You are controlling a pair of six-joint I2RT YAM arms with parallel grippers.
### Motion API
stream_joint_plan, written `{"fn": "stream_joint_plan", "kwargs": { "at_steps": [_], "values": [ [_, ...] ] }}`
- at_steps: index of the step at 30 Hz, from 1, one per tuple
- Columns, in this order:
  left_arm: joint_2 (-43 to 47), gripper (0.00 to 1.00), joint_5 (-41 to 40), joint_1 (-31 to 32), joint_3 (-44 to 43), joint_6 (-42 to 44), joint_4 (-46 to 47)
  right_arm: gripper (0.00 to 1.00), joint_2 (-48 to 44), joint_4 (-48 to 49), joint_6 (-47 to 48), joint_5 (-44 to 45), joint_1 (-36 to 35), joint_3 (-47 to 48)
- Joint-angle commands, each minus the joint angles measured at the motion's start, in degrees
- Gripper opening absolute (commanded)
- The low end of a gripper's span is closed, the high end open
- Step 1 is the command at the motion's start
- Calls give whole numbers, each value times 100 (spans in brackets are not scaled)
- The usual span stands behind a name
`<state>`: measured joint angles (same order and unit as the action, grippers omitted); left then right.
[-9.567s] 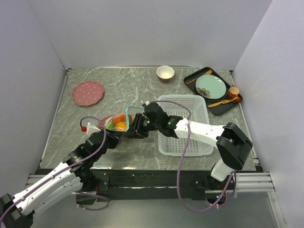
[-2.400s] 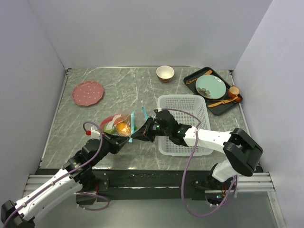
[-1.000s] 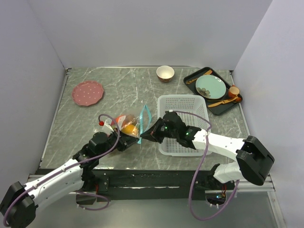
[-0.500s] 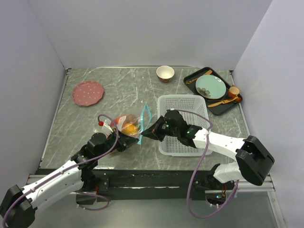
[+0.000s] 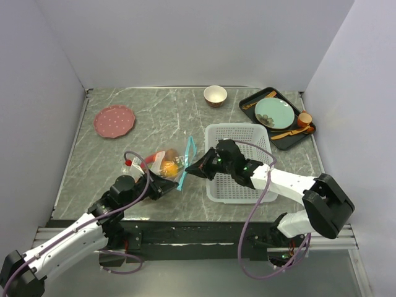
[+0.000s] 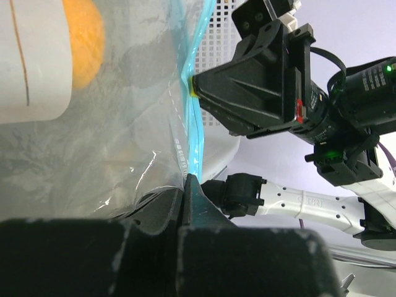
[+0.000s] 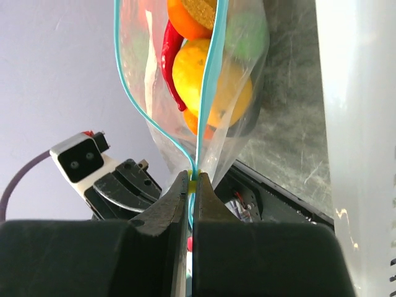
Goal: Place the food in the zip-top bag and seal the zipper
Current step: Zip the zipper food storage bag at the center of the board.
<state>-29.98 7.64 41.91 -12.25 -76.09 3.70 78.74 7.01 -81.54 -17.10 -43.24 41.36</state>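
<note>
The clear zip-top bag [image 5: 162,162] hangs between both grippers, left of the basket. It holds the food: an orange [image 5: 166,166], a yellow fruit [image 7: 210,83], a red chili [image 7: 168,52], a green apple [image 7: 244,34] and a brown kiwi [image 7: 207,5]. My left gripper [image 5: 168,181] is shut on the bag's near end by the teal zipper [image 6: 195,111]. My right gripper [image 5: 190,168] is shut on the zipper [image 7: 211,62] at its small yellow slider [image 7: 192,179]. Beyond my right jaws the two teal strips stand apart. The bag's white label [image 6: 31,62] shows in the left wrist view.
A white mesh basket [image 5: 241,162] stands right of the bag, under my right arm. A pink plate [image 5: 114,120] lies at the far left and a small bowl [image 5: 215,95] at the back. A black tray [image 5: 272,137] with a teal plate, wooden spoons and a brown cup [image 5: 304,119] sits at the back right.
Since 9.6 s ago the bag has turned so its teal mouth faces the basket. In the last second my right gripper moved slightly along the zipper, and my left arm shifted a little left.
</note>
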Motion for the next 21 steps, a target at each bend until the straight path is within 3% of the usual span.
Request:
{"fn": "stream_joint_plan", "kwargs": {
  "at_steps": [1, 13, 19, 20, 21],
  "values": [
    [255, 1, 643, 124, -40, -37, -361, 0, 133, 293, 129, 1201, 527, 311],
    [660, 1, 511, 116, -49, -133, -862, 0, 379, 407, 217, 990, 677, 478],
    [599, 1, 493, 116, 39, -239, -556, 0, 467, 372, 349, 823, 686, 583],
    [494, 3, 519, 116, 47, -239, -494, 0, 484, 363, 393, 788, 686, 592],
    [423, 16, 545, 116, 56, -230, -424, 0, 502, 346, 428, 718, 668, 609]
  ]
}}
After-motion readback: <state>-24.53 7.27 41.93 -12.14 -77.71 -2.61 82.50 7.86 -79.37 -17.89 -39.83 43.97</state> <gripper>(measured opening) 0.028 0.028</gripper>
